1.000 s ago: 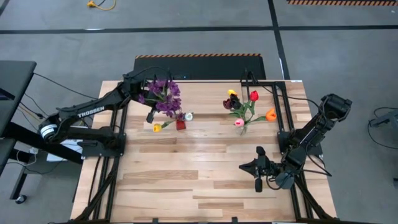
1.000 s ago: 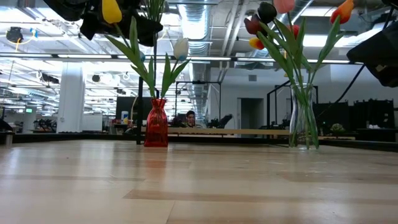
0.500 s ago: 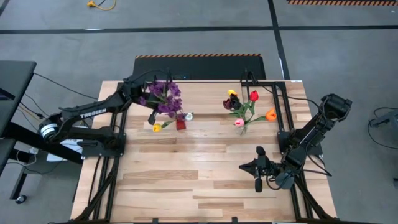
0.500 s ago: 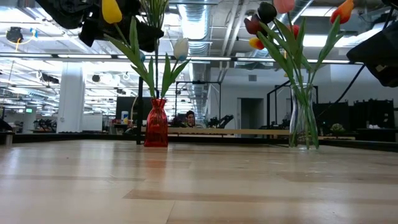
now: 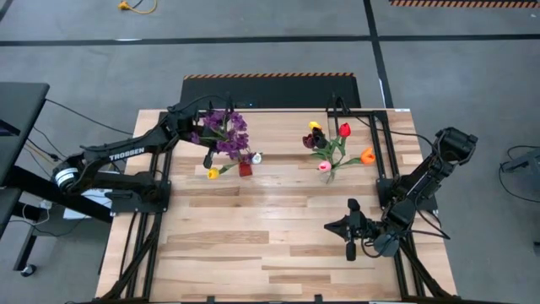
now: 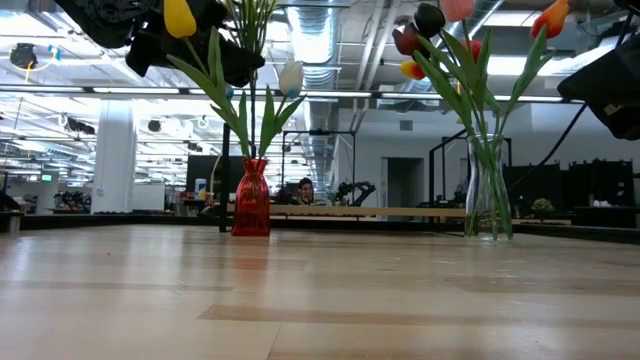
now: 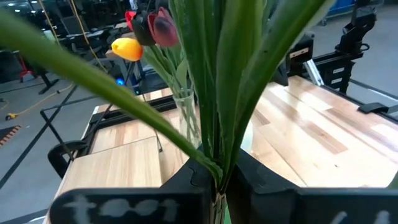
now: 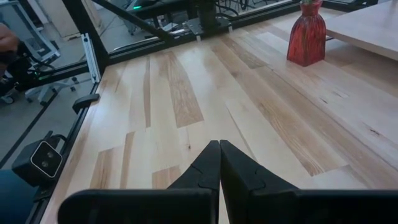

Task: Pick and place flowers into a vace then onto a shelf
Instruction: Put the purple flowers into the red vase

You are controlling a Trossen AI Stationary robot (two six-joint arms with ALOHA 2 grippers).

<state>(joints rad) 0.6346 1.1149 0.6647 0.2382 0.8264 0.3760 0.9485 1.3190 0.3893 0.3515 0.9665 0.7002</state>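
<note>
My left gripper (image 5: 207, 158) is over the table's far left, just left of a red vase (image 5: 245, 170), and is shut on a purple-blossomed sprig (image 5: 224, 133). The red vase (image 6: 251, 197) stands on the table and holds a yellow tulip (image 5: 213, 174) and a white tulip (image 5: 256, 157). A clear glass vase (image 6: 487, 200) farther right holds several tulips (image 5: 329, 143). The shelf (image 8: 367, 25) stands raised beside the vases. My right gripper (image 8: 219, 155) is shut on nothing, low over the table's near right part (image 5: 331, 226). My left gripper pinches the sprig's bundle of green stems (image 7: 217, 163) between its two fingers, well below the blossoms. The fingers come roughly level, across the stems. The sprig stands upright, blossoms above the gripper. Whether its lower end reaches the red vase cannot be told.
Black frame posts (image 5: 384, 143) run along both sides of the table. Bare plank tabletop (image 5: 253, 245) spreads across the near half. In the low view, a person sits in the room far behind the table (image 6: 305, 190).
</note>
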